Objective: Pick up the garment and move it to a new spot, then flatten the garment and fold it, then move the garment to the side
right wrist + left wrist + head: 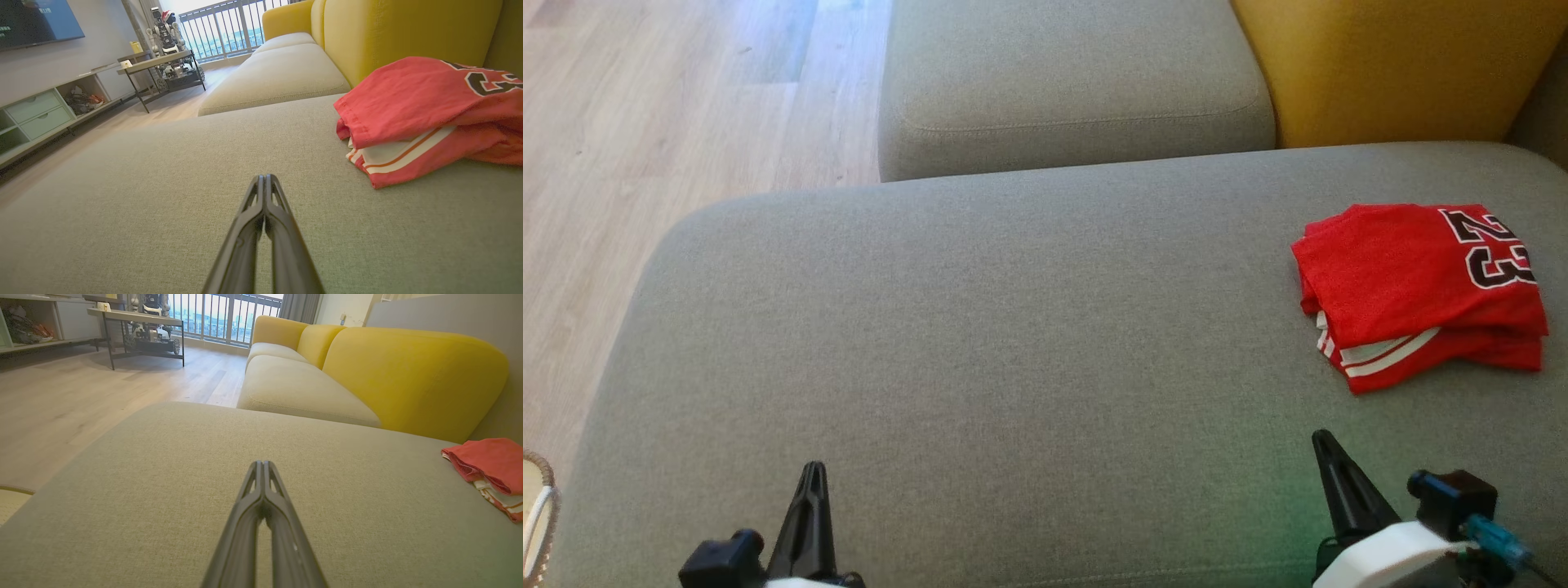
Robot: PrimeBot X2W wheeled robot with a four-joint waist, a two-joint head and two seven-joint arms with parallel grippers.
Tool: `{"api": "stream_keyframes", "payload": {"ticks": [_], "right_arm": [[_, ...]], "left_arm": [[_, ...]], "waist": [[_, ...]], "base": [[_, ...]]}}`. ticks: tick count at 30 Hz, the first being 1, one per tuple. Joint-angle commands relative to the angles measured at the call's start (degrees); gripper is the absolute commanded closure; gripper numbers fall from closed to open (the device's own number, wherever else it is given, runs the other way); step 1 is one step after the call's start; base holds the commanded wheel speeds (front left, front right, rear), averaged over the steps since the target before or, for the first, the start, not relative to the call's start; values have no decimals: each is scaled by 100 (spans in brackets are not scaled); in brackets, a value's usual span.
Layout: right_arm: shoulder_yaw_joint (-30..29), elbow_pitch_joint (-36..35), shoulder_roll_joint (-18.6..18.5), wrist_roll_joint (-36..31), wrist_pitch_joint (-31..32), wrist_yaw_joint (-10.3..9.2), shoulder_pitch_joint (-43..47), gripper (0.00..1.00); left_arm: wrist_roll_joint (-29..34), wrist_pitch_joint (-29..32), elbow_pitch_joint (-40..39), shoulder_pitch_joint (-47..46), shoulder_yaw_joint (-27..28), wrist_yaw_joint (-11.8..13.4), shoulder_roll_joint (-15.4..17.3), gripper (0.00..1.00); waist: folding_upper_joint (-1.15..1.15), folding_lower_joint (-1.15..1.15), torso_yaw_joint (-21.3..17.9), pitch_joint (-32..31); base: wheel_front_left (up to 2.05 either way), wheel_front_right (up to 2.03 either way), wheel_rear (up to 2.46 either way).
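Across the foreground spreads a wide grey cushion [1013,327]. A pale wooden floor [645,122] runs along the robot's left, and a second grey seat [1070,73] and a yellow backrest [1380,65] stand beyond. On the cushion's far right side lies the garment [1417,286], a red jersey with white stripes and a dark number, folded into a compact stack. The right gripper [1323,441] points up from the near right edge, its fingers pressed together on nothing, near the garment but apart from it. The left gripper [813,469] is likewise closed and empty at the near left, well apart from the garment.
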Motion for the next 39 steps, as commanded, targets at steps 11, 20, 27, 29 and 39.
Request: {"api": "stream_keyframes", "payload": {"ticks": [11, 20, 27, 29, 39], "right_arm": [[-70, -250, -6, 926, 208, 0, -345, 100], [-108, -272, -7, 1553, 357, -1, -406, 100], [-134, -286, -7, 1973, 457, -1, -447, 100], [-143, -291, -7, 2113, 490, -1, -461, 100], [-186, -314, -7, 2813, 657, -1, -529, 100]], "left_arm": [[-937, 163, 14, -504, 180, -192, 72, 100], [-1580, 284, 130, -650, 267, -301, 91, 100], [-2007, 368, 193, -744, 331, -372, 101, 100], [-2148, 396, 212, -774, 352, -396, 104, 100], [-2851, 543, 315, -925, 466, -514, 114, 100]], "waist": [[0, 0, -10, 68], [0, 0, -18, 119], [0, 0, -24, 153], [0, 0, -25, 165], [0, 0, -34, 222]], "base": [[0, 0, 0], [0, 0, 0], [0, 0, 0], [0, 0, 0], [0, 0, 0]]}}
